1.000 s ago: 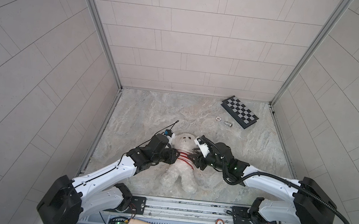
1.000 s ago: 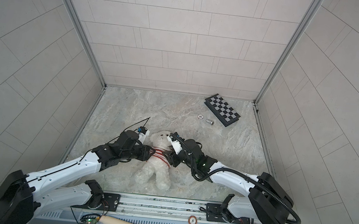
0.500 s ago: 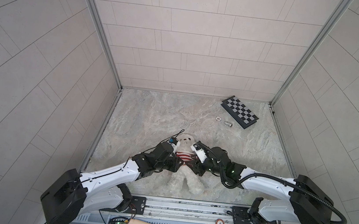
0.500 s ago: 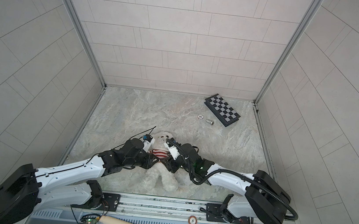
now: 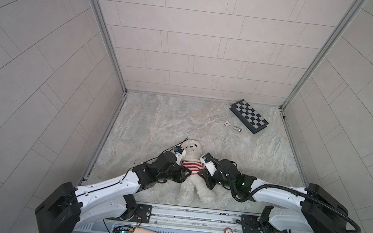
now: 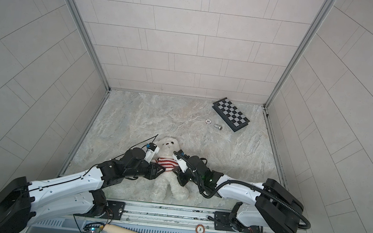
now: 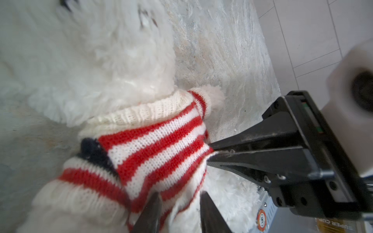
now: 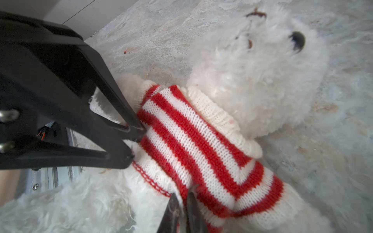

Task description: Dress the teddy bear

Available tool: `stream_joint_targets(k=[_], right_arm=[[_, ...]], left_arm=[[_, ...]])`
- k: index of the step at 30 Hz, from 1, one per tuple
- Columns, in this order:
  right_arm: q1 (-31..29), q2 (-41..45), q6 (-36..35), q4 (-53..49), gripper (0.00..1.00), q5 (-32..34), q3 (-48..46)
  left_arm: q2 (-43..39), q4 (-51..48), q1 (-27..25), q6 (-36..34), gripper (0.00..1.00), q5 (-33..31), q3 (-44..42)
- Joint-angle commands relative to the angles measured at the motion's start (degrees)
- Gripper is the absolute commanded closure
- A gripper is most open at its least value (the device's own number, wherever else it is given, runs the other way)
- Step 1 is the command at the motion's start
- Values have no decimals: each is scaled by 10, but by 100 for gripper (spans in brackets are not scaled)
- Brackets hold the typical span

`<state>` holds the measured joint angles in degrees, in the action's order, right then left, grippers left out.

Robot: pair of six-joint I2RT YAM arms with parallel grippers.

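"5" on round disc [image 5: 228,232] on front rail [image 5: 193,214]; "SUPER CUP" on yellow label [image 7: 333,227], rest cut off.

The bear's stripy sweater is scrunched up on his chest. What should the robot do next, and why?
Probably tug the hem down toward the legs. The sweater sits bunched high on the teddy bear, belly bare, and the right gripper pinches its hem while the left gripper also has it between its fingers.
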<state>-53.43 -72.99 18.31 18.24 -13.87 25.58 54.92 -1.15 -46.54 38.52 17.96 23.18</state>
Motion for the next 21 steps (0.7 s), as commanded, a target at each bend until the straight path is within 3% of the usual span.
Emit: stream_joint_targets(k=[1, 8, 17, 21], right_arm=[[-4, 22, -7, -27, 88, 15, -14], [-4, 33, -28, -31, 85, 25, -15], [-4, 23, -32, -29, 86, 26, -13], [-4, 25, -34, -31, 94, 28, -13]], left_arm=[[-40, -27, 34, -8, 58, 28, -8], [-105, -115, 107, -49, 54, 26, 11], [-71, -119, 119, -55, 57, -14, 22], [-83, -122, 119, -60, 54, -15, 30]])
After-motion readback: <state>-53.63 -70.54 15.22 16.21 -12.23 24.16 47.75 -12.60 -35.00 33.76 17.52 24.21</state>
